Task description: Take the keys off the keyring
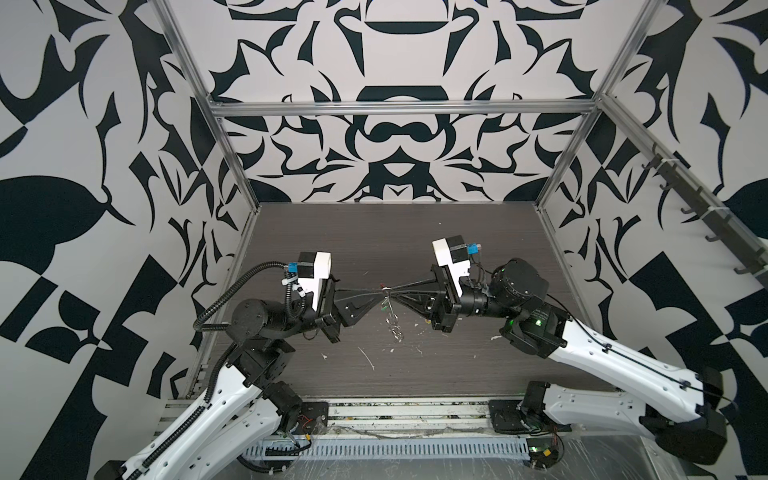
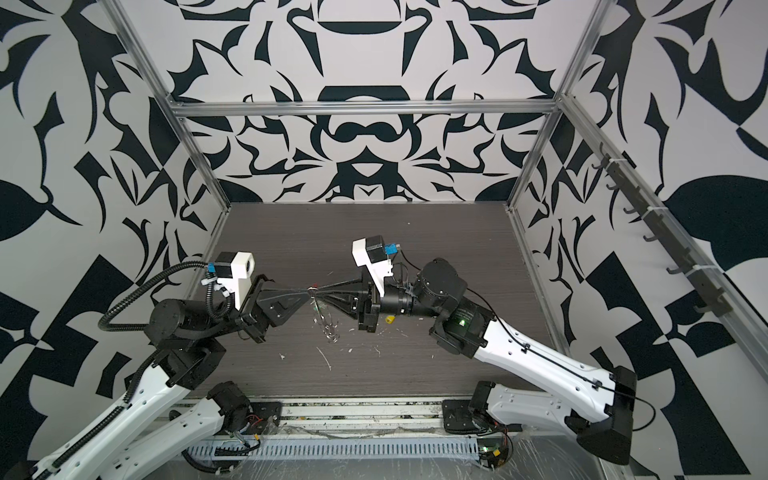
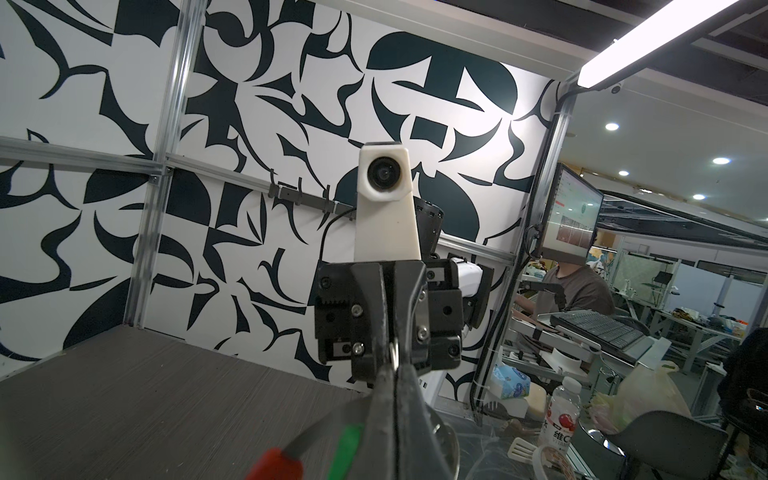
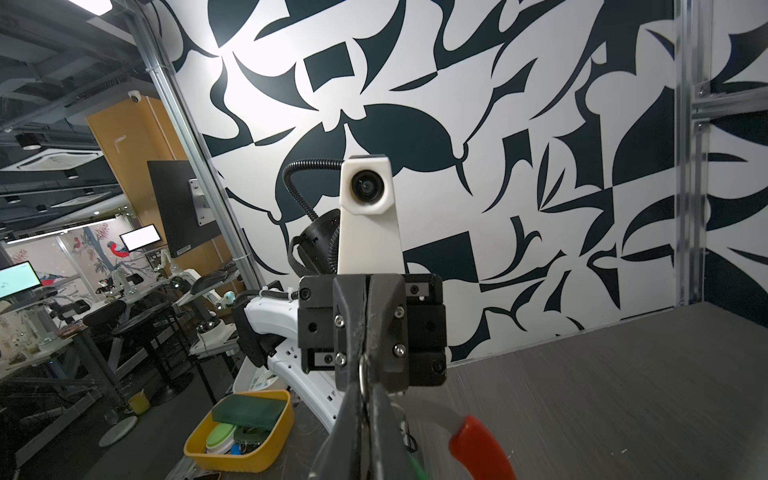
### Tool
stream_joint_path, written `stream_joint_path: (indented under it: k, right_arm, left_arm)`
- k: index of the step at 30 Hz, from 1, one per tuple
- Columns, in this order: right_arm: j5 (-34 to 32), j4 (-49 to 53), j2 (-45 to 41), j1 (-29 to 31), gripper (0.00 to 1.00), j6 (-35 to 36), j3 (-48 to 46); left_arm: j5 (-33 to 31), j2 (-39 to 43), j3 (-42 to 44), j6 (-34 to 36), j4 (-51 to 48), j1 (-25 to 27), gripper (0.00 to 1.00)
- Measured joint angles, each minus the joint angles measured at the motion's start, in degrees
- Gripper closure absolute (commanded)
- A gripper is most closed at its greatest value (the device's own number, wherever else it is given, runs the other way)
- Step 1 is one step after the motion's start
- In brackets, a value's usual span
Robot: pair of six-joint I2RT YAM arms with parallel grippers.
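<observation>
- Keyring hangs over the middle of the table; its red sleeve and green key show only blurred in the wrist views.
- Left gripper and right gripper meet tip to tip, both clenched on a small silver ring of it.
- Yellow key lies on the table beneath the right gripper, apart from the keyring.
- White scraps dot the table nearby.

Left gripper and right gripper meet tip to tip, pinching the dangling keyring; yellow key sits on the table.
</observation>
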State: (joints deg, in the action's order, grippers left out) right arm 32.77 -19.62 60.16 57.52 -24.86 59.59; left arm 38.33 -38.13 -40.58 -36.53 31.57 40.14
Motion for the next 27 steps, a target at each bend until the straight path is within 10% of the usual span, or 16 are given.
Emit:
stream_joint_path:
  k: [5, 9, 13, 20, 27]
  right_arm:
    - [-0.76, 0.13, -0.17, 0.0, 1.0, 0.0, -0.11]
    - [-2.86, 3.67, -1.49, 0.02, 1.0, 1.16, -0.15]
    - [-5.42, 9.92, -4.0, 0.07, 1.0, 3.21, -0.09]
    - [-6.6, 23.63, -5.05, -0.07, 1.0, 8.94, 3.52]
    - [-1.14, 35.12, -3.02, -4.81, 1.0, 14.6, 8.68]
  left_arm:
    - [-0.44, -0.2, 0.0, -0.5, 0.04, 0.0, 0.96]
    - [-1.73, -0.07, 0.0, -0.7, -1.77, 0.07, 0.4]
    - [-3.5, 1.29, -0.02, -0.94, -6.19, 0.04, 0.22]
    - [-4.79, 2.32, -3.45, 1.49, -17.73, 0.07, 0.21]
    - [-3.61, -1.36, -9.03, 5.4, -28.02, 0.04, 0.51]
